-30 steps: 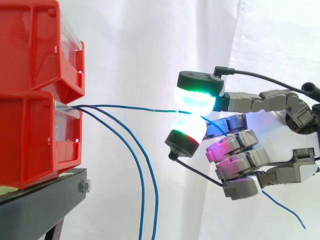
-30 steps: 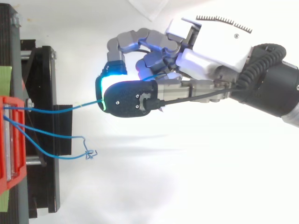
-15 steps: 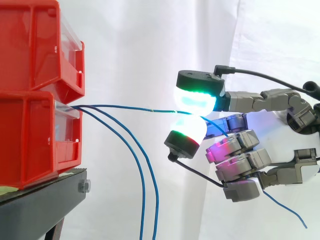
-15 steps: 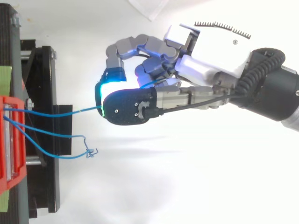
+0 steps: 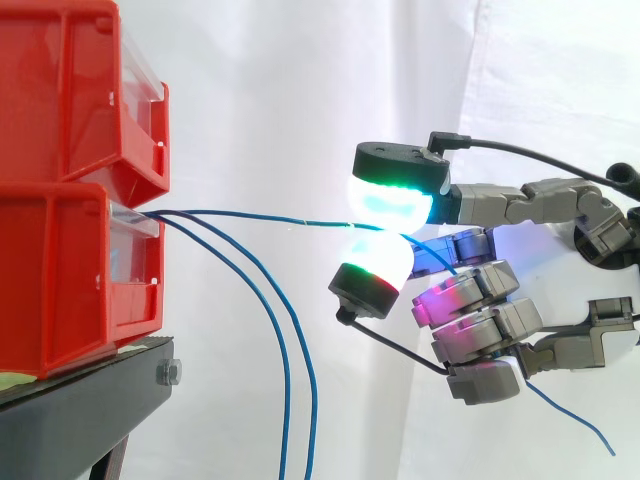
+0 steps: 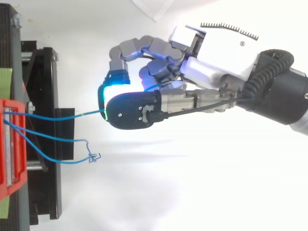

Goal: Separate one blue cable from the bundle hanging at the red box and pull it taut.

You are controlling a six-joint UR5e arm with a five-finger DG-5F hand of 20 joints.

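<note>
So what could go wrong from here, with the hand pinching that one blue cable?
1. The blue cable is held only by a pinch between two glowing pads of the hand; a harder pull might let it slip out.
2. It already runs nearly straight from the lower red box, so extra pull could tug it out of the box or shift the box.

Glossy red plastic bins (image 5: 70, 270), matt black metal stand (image 5: 80, 410), smooth blue cable (image 5: 240, 212); white cloth curtain (image 5: 280, 90) behind the hand (image 5: 475, 292).
</note>
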